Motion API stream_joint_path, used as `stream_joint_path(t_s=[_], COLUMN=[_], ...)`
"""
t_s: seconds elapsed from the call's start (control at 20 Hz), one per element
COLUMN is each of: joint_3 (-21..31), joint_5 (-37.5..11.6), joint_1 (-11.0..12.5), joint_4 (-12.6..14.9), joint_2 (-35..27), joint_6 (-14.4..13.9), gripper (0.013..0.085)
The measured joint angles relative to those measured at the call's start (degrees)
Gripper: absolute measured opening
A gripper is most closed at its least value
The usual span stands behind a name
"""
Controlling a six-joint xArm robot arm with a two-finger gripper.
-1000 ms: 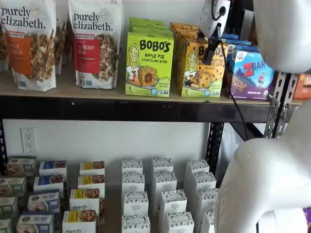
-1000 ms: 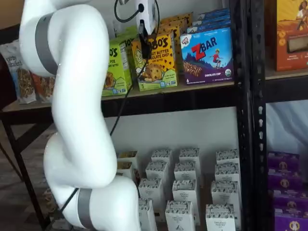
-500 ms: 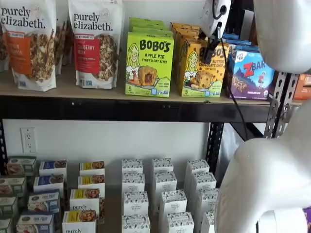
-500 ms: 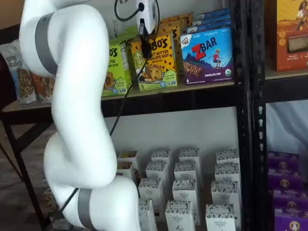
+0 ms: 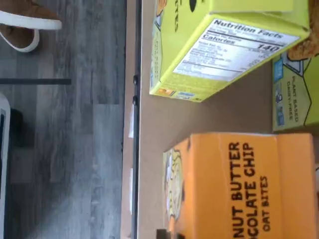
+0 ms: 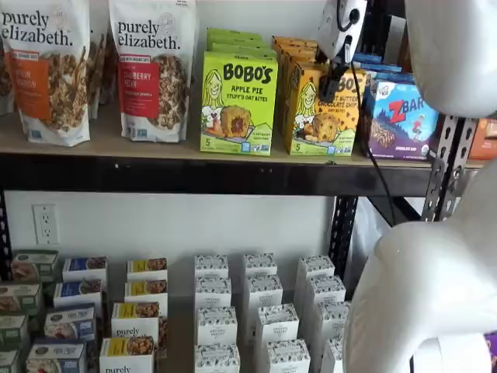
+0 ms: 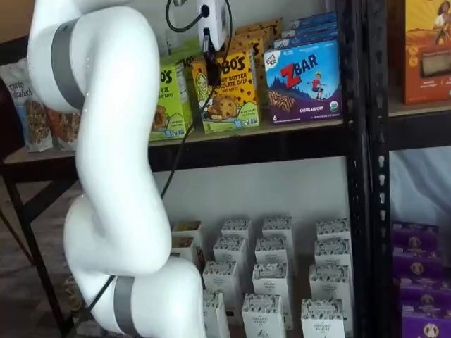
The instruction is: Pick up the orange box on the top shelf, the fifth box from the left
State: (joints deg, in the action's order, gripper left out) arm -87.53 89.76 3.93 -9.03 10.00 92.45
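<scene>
The orange box [image 6: 320, 113] stands upright on the top shelf [image 6: 186, 172], near the front edge, between the green box [image 6: 238, 103] and the Zbar box [image 6: 402, 118]; more orange cartons line up behind it. In both shelf views the hand [image 6: 334, 79] hangs in front of the orange box's upper part, its white body above and black fingers [image 7: 208, 60] low against the carton's face, a cable trailing down beside them. Whether the fingers are closed on the box or stand apart I cannot tell. The wrist view shows the orange box's top [image 5: 244, 186] close beneath the camera.
</scene>
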Motion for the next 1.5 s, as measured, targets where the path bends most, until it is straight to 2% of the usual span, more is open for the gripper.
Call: stream_joint_path(t_s=[0.05,0.1,0.15,0.2,0.35,0.4,0.55,0.6,0.65,1.5], joint_3=[0.2,0.3,0.3,0.3,0.3,0.4,0.3,0.3,0.3,-1.0], joint_5=[-0.3,-0.4,-0.5,-0.6,-0.7,-0.7,-0.8,-0.8,-0.9,1.6], joint_1=[0.0,0.0,-0.1,-0.1,-0.4,-0.6,-1.0,-1.2,-1.3,-2.4], joint_4=[-0.1,-0.2,-0.3,-0.4,-0.5,-0.5,-0.3,-0.3,-0.3,1.1], joint_2=[0.1,0.2,0.3,0.3,0.2,0.2,0.0,0.0,-0.1,0.2], joint_6=[0.0,0.0,-0.1,-0.1,-0.5,-0.6,-1.0,-1.1,-1.2,-2.4], gripper=[0.049,0.049,0.045,0.045,0.037,0.037,0.029,0.029,0.025,0.025])
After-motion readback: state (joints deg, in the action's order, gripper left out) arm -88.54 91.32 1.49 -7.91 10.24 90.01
